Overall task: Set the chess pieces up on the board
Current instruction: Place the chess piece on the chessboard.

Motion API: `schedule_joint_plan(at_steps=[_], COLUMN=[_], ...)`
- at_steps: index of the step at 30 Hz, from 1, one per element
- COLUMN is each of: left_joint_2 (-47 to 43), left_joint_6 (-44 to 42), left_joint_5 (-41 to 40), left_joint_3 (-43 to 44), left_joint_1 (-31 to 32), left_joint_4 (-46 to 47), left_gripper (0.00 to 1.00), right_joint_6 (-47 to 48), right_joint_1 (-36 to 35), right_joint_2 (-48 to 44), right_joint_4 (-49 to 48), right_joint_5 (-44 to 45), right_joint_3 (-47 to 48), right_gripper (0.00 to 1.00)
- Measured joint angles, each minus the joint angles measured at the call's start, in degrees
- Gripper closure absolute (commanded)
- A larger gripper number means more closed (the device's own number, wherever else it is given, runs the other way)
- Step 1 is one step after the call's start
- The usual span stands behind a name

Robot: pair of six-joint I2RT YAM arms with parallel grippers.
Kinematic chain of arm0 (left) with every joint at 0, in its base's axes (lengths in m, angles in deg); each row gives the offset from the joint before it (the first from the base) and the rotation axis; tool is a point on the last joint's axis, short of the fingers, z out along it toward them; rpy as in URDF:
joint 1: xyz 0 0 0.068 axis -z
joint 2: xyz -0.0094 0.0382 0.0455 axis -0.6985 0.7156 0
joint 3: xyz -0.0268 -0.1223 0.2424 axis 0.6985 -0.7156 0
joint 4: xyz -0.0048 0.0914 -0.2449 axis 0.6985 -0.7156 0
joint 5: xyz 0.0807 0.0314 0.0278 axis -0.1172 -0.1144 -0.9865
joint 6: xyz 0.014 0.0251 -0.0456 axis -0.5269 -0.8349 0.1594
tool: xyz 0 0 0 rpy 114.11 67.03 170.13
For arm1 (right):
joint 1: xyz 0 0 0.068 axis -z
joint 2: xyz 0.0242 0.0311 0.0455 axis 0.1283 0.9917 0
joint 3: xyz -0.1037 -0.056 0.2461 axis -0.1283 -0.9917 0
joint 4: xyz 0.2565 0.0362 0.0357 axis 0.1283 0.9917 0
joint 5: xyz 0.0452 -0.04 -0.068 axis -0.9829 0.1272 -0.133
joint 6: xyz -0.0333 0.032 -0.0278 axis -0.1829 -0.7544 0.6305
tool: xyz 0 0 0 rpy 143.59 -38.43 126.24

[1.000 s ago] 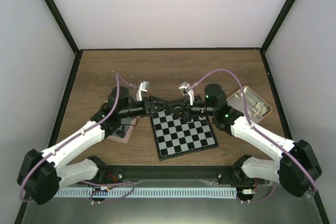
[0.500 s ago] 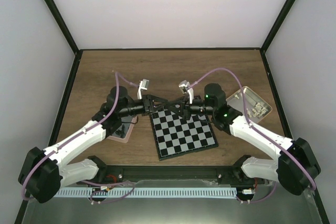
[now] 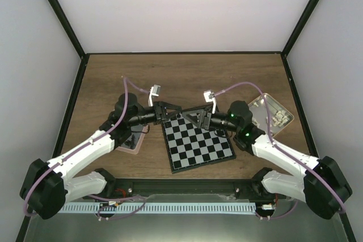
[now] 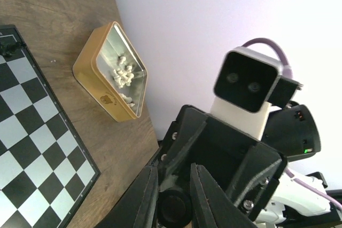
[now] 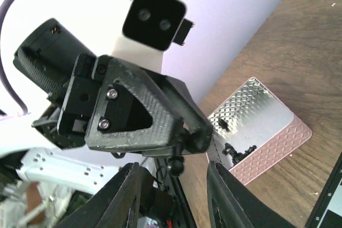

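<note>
The board (image 3: pixel 199 145) lies between my arms and also shows in the left wrist view (image 4: pixel 21 121). A black piece stands on it, near its far right corner. My left gripper (image 3: pixel 176 111) hovers over the board's far left corner, shut on a small black chess piece (image 5: pixel 176 163), whose round base shows between the fingers (image 4: pixel 173 212). My right gripper (image 3: pixel 195 117) is open and empty and faces the left one closely, its jaws on either side of the held piece without touching it. More black pieces lie in the pink-rimmed tray (image 5: pixel 256 126). Cream pieces lie in the tan tin (image 4: pixel 115 70).
The pink tray (image 3: pixel 131 143) sits on the table left of the board, partly under my left arm. The tan tin (image 3: pixel 273 114) sits to the right of the board. Black frame posts and pale walls enclose the wooden table (image 3: pixel 181 77).
My right arm has turned its gripper a little, still close to the left gripper. The left gripper has stayed over the board's far edge with the black piece.
</note>
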Motion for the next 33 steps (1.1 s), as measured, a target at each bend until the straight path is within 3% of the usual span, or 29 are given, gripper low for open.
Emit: schedule_joint_plan(at_steps=[7,18,25,28,31,33], left_joint_2=[0.0,0.0,0.6,0.9,1.0,1.0], left_joint_6=[1.1,1.4,1.4,1.4,1.1,-0.9], left_joint_5=[0.0,-0.4,-0.6,-0.7,-1.1,-2.3], left_joint_3=[0.0,-0.5,-0.6,-0.7,-0.6,-0.3], left_joint_1=[0.0,0.0,0.0,-0.1,0.0,-0.1], left_joint_4=[1.7,1.9,2.0,2.1,1.7,-0.5], left_gripper=[0.90,0.90,0.89,0.81,0.54,0.45], right_joint_6=[-10.9,-15.4,-16.7,-17.0,-16.8,-15.7], right_joint_1=[-0.1,-0.3,-0.3,-0.3,-0.3,-0.3], right_joint_2=[0.5,3.3,4.0,4.1,4.1,4.2], right_joint_4=[-5.6,-8.6,-9.0,-8.9,-7.8,-4.9], right_joint_5=[2.7,2.4,1.6,1.6,1.7,2.2], right_joint_3=[-2.2,-2.1,-1.8,-1.8,-1.5,-0.4], right_gripper=[0.68,0.82,0.97,0.99,0.99,0.99])
